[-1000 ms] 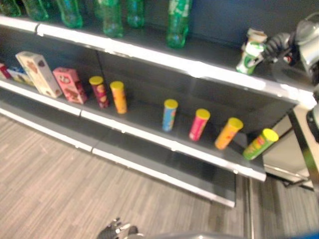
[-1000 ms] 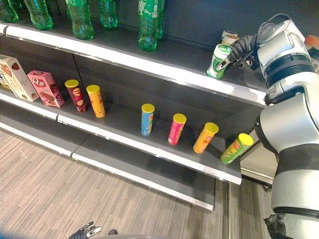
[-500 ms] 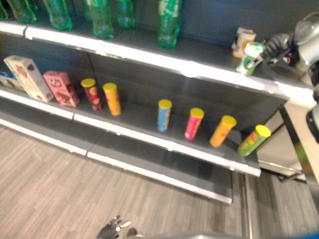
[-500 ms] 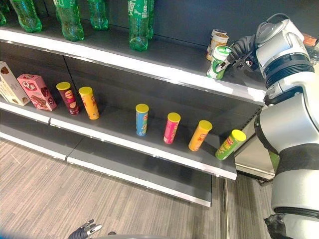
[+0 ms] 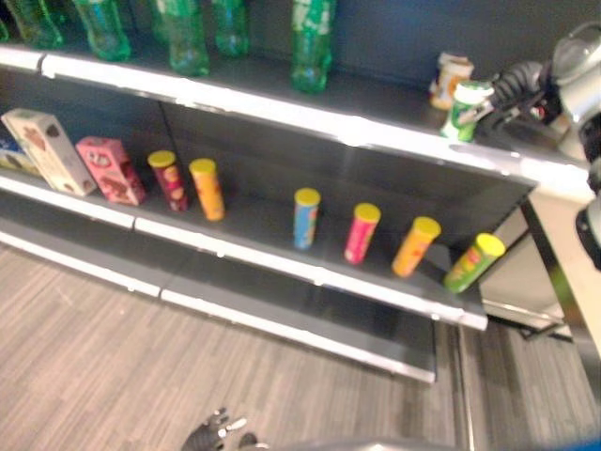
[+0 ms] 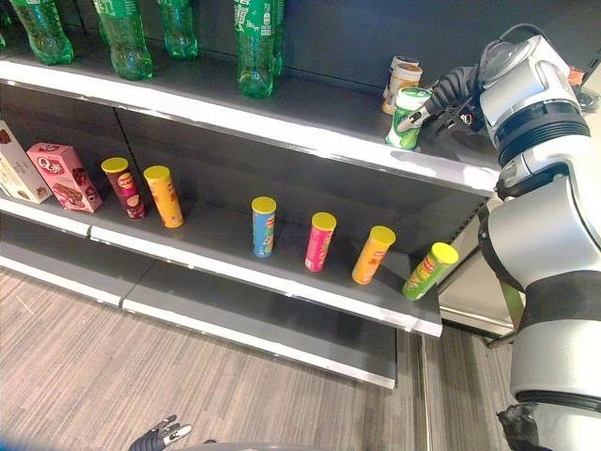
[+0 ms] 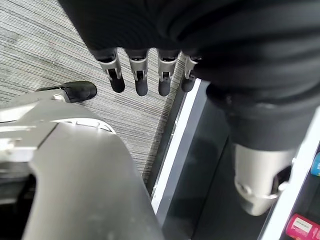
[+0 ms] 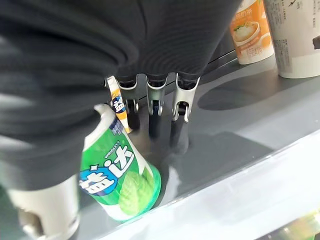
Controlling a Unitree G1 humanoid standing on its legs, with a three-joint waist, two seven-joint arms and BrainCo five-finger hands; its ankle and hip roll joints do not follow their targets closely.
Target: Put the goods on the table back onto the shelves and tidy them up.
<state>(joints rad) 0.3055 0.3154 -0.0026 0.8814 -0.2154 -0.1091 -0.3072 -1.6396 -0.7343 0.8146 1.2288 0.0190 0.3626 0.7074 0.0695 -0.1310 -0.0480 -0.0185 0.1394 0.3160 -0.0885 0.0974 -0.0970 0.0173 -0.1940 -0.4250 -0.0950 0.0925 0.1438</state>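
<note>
Green canister point(image 6: 408, 117) with a white lid stands on the top shelf point(image 6: 310, 127) at its right end, near the front edge, tilted a little. The right hand point(image 6: 449, 94) is at it, its fingers point(image 8: 154, 107) straight and relaxed beside and just past the canister, not wrapped round it; whether they touch it I cannot tell. Just behind the canister stands a small orange-and-white cup point(image 6: 403, 77). Farther left on the same shelf stand green bottles point(image 6: 255, 47). On the middle shelf point(image 6: 272, 272), tall yellow-lidded tubes point(image 6: 264, 225) stand in a row, the rightmost green one point(image 6: 429, 271) leaning, with boxes point(image 6: 66, 175) at the left. The left hand point(image 7: 145, 75) hangs low over the floor point(image 6: 113, 376), fingers straight, holding nothing.
</note>
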